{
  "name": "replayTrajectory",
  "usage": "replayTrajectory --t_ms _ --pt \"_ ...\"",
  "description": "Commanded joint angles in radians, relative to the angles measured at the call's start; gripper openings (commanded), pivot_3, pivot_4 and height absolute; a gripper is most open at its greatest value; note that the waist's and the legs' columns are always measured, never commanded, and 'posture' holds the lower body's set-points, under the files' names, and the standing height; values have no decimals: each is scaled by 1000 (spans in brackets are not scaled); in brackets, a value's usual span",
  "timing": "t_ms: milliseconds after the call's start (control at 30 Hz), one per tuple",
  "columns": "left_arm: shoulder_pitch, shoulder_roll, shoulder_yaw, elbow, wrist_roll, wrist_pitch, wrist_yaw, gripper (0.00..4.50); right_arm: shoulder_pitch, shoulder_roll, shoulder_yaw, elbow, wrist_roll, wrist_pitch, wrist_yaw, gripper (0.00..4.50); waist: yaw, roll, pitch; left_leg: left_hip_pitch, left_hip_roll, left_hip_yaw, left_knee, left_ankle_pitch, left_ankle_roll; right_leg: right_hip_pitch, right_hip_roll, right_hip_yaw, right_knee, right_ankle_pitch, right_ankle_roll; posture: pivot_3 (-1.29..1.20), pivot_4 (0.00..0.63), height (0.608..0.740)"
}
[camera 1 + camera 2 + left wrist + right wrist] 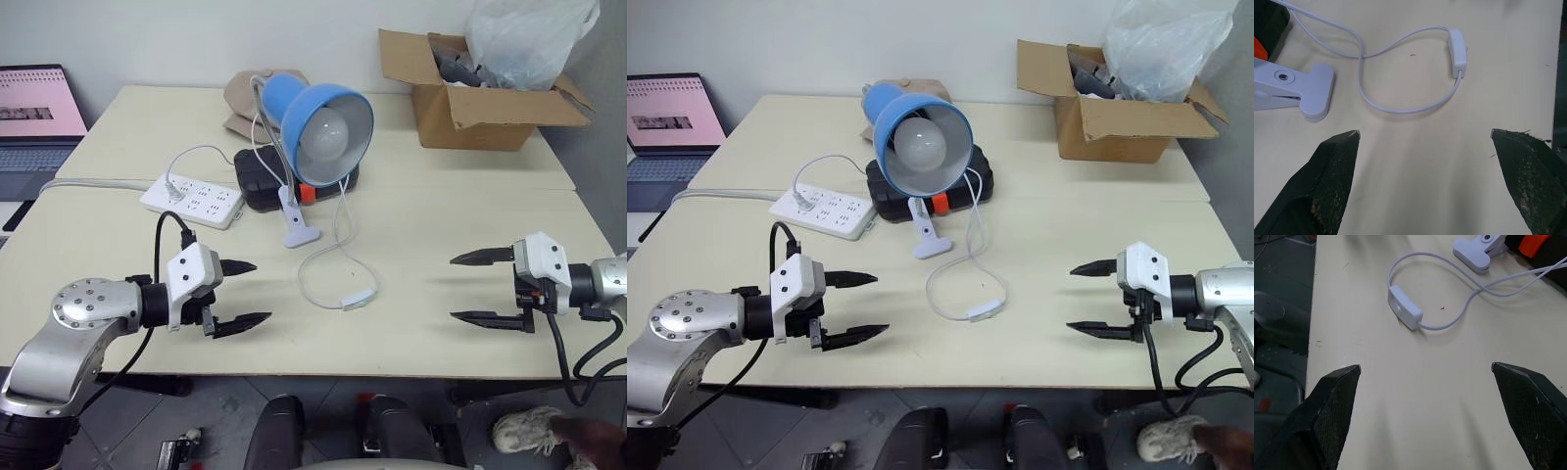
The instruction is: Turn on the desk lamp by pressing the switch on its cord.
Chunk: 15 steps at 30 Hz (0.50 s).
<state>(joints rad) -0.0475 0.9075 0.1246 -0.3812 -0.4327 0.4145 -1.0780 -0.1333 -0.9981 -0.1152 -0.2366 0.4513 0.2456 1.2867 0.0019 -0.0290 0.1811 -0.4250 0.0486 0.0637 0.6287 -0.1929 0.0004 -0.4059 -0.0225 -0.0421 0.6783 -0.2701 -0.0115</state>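
The left pincer (245, 293) hovers spread wide and empty; the switch (359, 299) lies flat on the surface (441, 225) between both pincers, well apart from each, below the desk lamp (328, 122), seemingly unlit. A sideways nudge could slide the light switch on its loose cord (312, 284). The right pincer (468, 288) gapes wide, empty.

smooth white plastic switch (1457, 52), matt table (441, 245), corrugated cardboard box (480, 113).

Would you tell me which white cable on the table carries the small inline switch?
The thin cord looping from the desk lamp; the switch sits on it.
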Motion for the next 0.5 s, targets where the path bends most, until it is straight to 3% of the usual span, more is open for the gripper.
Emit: replayTrajectory --t_ms 33,500 --pt "-10 16 26 -29 -18 2 -6 4472 -2 3 -8 -15 0 -25 11 4500 0 0 0 0 0 0 0 0 0 0 0 0 0 0 0 0 150 740" --pt "-43 33 -43 -107 -1 33 2 4472 -22 -6 16 -113 48 75 10 4500 0 0 0 0 0 0 0 0 0 0 0 0 0 0 0 0 150 740"
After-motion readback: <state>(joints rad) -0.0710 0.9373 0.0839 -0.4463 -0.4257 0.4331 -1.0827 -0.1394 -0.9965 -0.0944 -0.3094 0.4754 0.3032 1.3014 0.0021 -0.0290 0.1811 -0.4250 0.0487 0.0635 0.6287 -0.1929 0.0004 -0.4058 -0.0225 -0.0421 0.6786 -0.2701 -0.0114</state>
